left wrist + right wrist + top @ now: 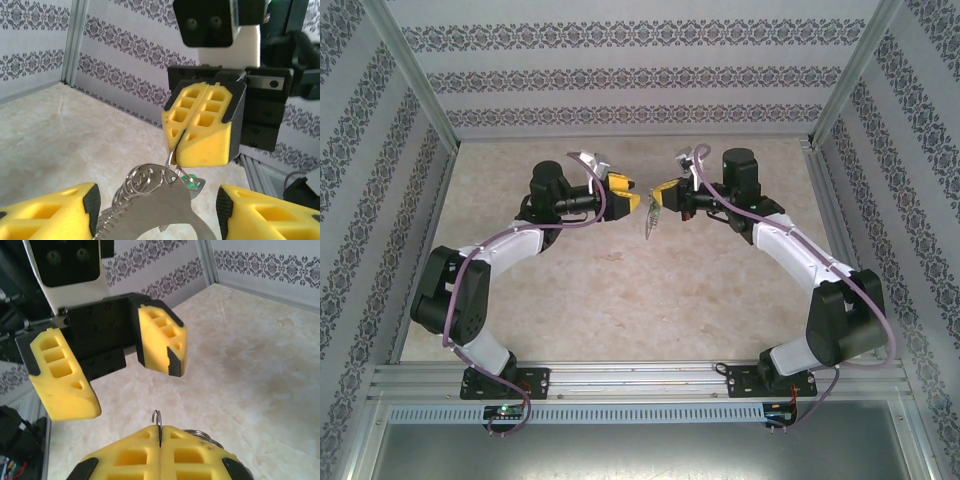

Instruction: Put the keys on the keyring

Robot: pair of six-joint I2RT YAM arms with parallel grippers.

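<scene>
The keyring (150, 202), a grey metal loop with several split rings (140, 180) along its edge, hangs in the air between the two arms (650, 222). My right gripper (175, 147) is shut on a thin wire ring (158, 424) hooked through the keyring's top. The keys (192, 183), with their green tag, dangle from that ring behind the loop. My left gripper (157, 212) is open, with the keyring just beyond its fingertips. In the top view the left gripper (623, 197) and right gripper (665, 193) face each other.
The beige marble tabletop (620, 290) lies below the raised grippers. Patterned walls (620, 75) and aluminium posts (415, 90) close in the back and sides. A metal rail (640, 378) with both arm bases runs along the near edge.
</scene>
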